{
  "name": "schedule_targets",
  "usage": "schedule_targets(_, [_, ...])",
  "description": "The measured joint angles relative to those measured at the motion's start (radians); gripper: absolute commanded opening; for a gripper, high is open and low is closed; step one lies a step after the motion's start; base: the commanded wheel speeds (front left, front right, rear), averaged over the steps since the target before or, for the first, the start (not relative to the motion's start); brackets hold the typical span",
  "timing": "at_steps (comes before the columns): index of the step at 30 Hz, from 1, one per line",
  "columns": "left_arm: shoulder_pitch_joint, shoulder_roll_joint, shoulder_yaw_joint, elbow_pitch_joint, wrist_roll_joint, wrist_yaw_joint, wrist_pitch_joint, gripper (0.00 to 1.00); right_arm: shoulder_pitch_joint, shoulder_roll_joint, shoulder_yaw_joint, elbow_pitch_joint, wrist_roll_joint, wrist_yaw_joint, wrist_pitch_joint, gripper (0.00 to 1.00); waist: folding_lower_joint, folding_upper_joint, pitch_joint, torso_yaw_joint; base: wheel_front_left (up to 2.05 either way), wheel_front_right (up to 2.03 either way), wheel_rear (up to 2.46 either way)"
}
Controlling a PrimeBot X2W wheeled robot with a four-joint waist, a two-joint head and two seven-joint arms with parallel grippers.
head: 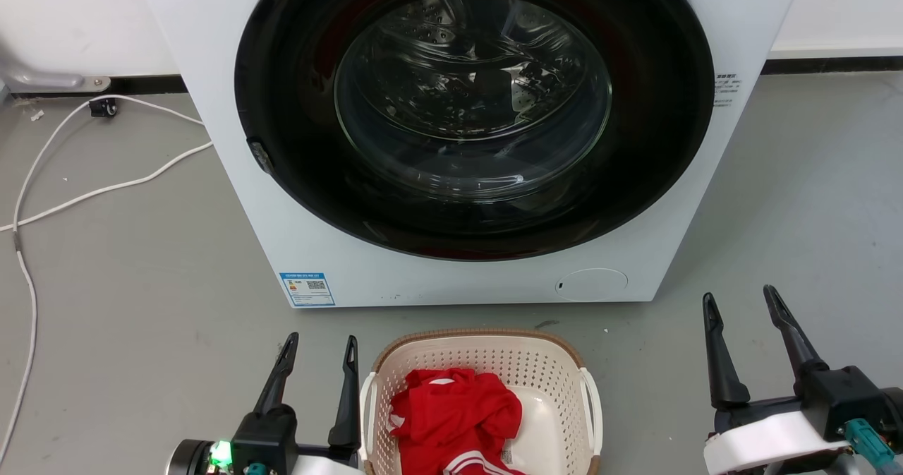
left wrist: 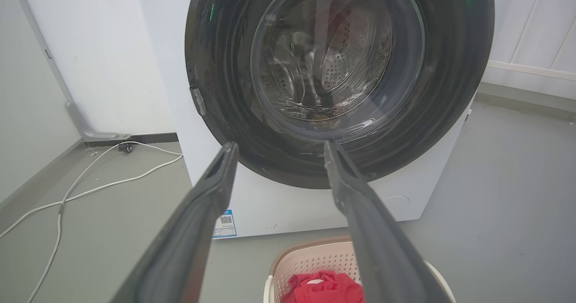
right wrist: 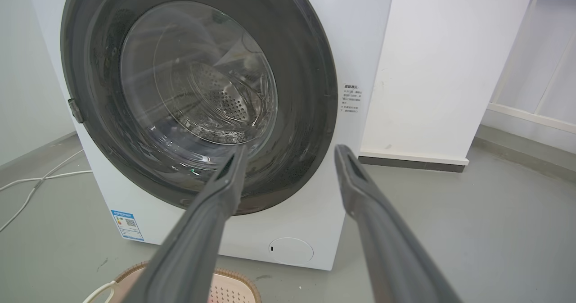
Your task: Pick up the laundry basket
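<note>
Laundry basket [head: 494, 363] on grey floor [head: 141, 320] before washing machine [head: 451, 284], holding red garment [head: 455, 411]: likely light, slightly flexing plastic; grasp both white side handles [head: 366, 418]; left gripper [head: 321, 341] and right gripper [head: 738, 296] spread, empty.

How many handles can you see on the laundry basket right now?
2. The left handle is on the laundry basket's left side, close beside the left gripper; the right handle is on its right side, apart from the right gripper. The near end is cut off.
</note>
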Motion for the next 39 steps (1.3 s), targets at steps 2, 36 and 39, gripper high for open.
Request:
schedule_targets(2, [0.003, -0.003, 0.001, 0.001, 0.012, 0.0, -0.003, 1.0, 0.0, 0.0, 0.003, -0.003, -0.014, 0.0, -0.003, 1.0, 0.0, 0.0, 0.0, 0.0, 0.0, 0.0, 0.0])
schedule_targets(36, [-0.071, -0.016, 0.045, 0.046, 0.003, -0.044, -0.008, 1.0, -0.073, -0.001, 0.014, -0.008, -0.02, 0.0, -0.008, 1.0, 0.0, 0.0, 0.114, -0.01, 0.0, 0.0, 0.0])
schedule_targets(39, [-0.116, -0.016, 0.061, 0.06, 0.007, -0.06, -0.008, 1.0, -0.118, -0.001, 0.013, 0.004, -0.022, 0.0, -0.008, 1.0, 0.0, 0.0, 0.17, -0.012, 0.0, 0.0, 0.0])
